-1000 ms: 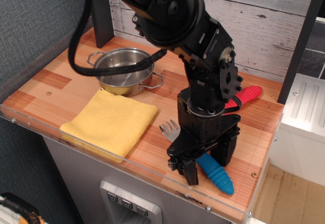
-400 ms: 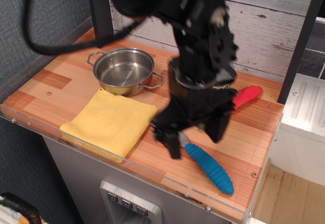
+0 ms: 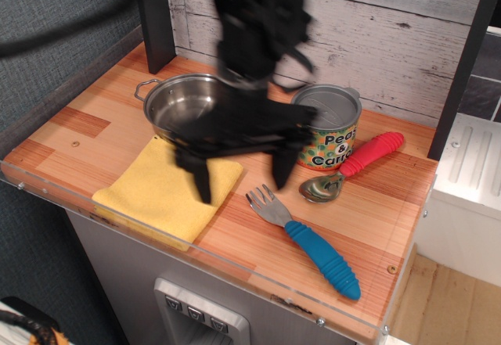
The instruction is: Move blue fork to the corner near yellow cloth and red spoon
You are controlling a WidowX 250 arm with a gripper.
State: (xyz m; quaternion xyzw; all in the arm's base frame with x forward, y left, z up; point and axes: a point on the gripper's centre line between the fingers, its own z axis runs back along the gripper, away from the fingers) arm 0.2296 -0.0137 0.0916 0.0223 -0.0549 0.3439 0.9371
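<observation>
The blue fork lies flat on the wood tabletop near the front right corner, tines pointing up-left. The red spoon lies behind it, bowl toward the fork. The yellow cloth lies folded at the front left. My gripper is open and empty, blurred by motion, raised above the table between the cloth and the fork, left finger over the cloth's right edge. It touches nothing.
A steel pot stands behind the cloth, partly hidden by my arm. A peas and carrots can stands beside the spoon. Clear acrylic edges the table front. A dark post stands at the back left.
My gripper has let go of the fork, risen and swung left and back toward the pot. The fork stays near the front right corner. The can and the spoon's bowl have come into view.
</observation>
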